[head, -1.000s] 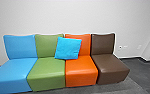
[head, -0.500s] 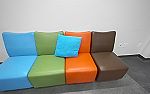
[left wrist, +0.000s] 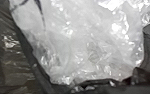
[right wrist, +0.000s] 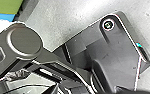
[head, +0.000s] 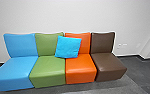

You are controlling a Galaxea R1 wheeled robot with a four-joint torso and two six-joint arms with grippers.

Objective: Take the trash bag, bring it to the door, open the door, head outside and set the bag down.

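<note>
Just before my left end effector is the crinkled, clear-and-black plastic trash bag [left wrist: 86,45], presumably close for carrying; my opening and grip I can't tell.

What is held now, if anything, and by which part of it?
Dark plastic and crumpled clear plastic show close in the left wrist view, but whether they are held, and where, cannot be told.
</note>
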